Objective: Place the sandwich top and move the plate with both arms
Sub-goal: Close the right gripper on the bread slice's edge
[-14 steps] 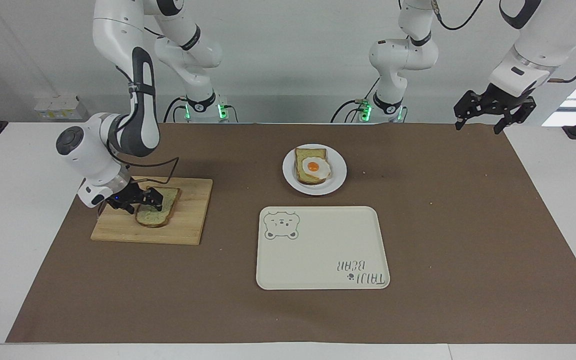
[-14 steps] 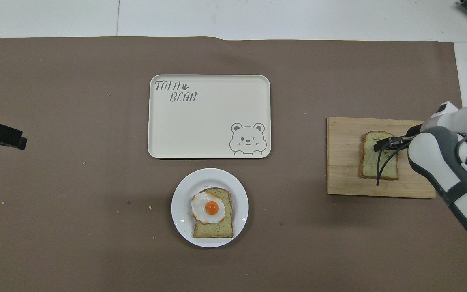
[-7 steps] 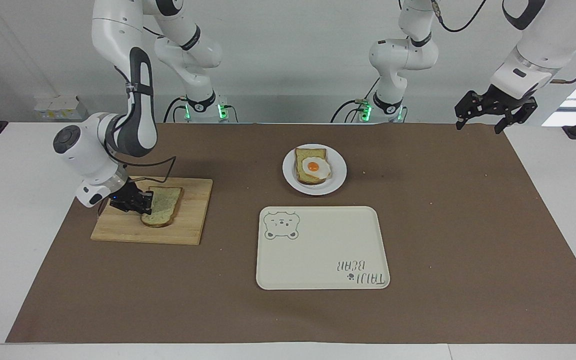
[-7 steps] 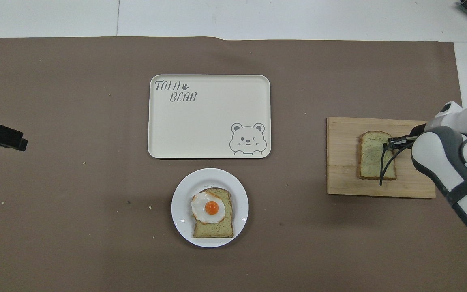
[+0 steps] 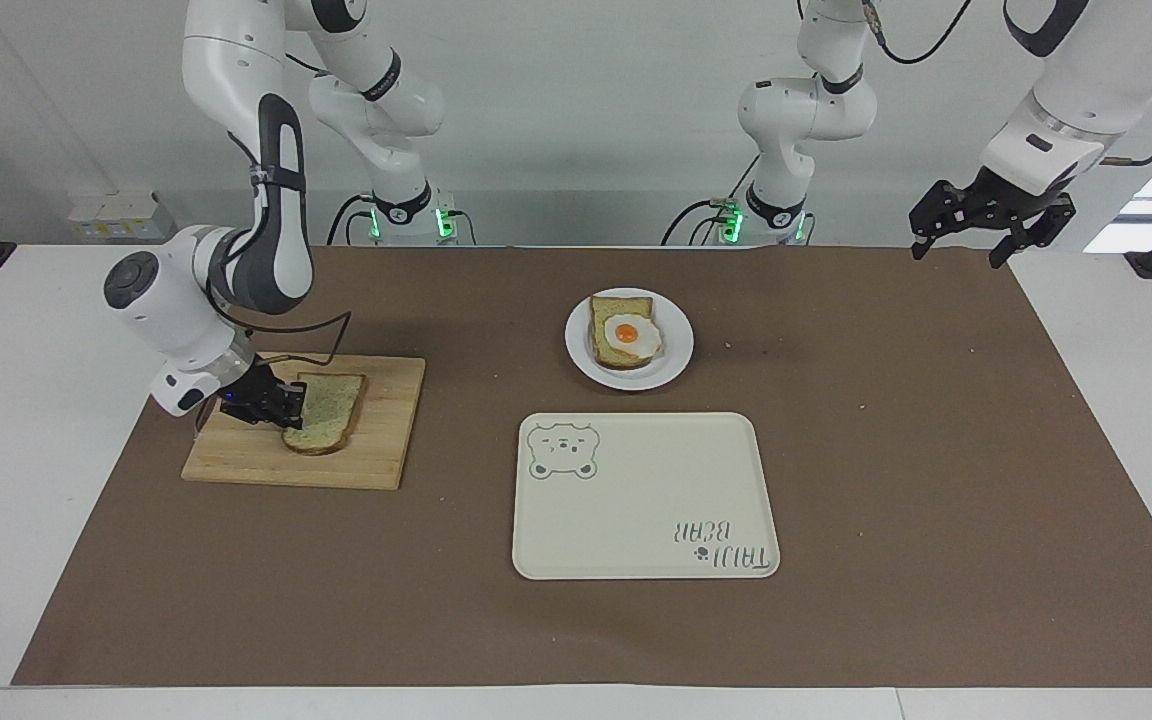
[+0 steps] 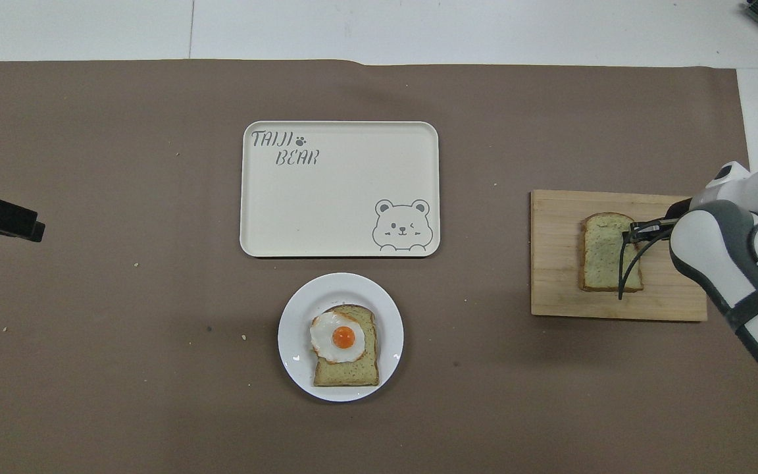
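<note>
Fingers (image 5: 288,405) of the right gripper (image 5: 281,404) pinch the edge of the sandwich top (image 5: 326,424), gripping the crust at the slice's 9 o'clock side in the facing view. The low, nearly upright wrist suits a thin slice: a hold on the crust keeps the soft crumb from tearing. That bare bread slice lies on the wooden cutting board (image 5: 376,440) toward the right arm's end of the desk (image 5: 936,450), and it looks barely raised, if at all.

At desk centre, the white plate (image 5: 676,345) carries the egg-topped bread slice (image 5: 624,335), ready to take its lid. Just farther from the robots than the plate sits the cream bear tray (image 5: 636,520), probably the plate's destination.

Over the desk's corner at the left arm's end, the left gripper (image 5: 971,228) waits in the air, released and spread.
</note>
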`<state>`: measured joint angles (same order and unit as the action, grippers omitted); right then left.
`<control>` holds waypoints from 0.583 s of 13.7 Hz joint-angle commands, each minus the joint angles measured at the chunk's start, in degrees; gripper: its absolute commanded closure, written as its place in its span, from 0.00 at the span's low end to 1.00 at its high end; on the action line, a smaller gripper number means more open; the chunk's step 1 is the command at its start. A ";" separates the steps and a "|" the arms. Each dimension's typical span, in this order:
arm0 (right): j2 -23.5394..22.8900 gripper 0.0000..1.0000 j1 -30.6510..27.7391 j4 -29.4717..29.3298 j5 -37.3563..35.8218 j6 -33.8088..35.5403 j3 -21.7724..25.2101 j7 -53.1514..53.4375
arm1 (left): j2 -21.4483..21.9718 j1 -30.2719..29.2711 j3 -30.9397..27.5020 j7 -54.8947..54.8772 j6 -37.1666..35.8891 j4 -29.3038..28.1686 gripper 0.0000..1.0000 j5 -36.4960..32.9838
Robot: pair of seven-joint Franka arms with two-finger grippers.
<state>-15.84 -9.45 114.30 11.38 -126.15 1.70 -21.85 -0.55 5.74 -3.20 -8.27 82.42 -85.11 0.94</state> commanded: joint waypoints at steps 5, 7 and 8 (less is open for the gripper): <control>1.51 1.00 -0.39 -7.06 2.15 12.05 -0.99 -1.09 | 0.20 0.06 -0.58 0.18 -0.15 0.74 0.00 0.37; 2.48 1.00 -0.39 -8.99 4.16 16.18 -1.34 1.44 | 0.20 0.06 -0.67 0.18 -0.15 0.74 0.00 0.29; 2.57 1.00 -0.39 -10.48 6.18 18.38 -1.43 2.15 | 0.20 0.06 -0.67 0.18 -0.15 0.74 0.00 0.37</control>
<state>-14.08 -9.35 105.97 14.24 -111.46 0.88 -21.18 -0.51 5.70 -3.53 -8.27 82.42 -84.98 0.94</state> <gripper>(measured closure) 0.872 0.000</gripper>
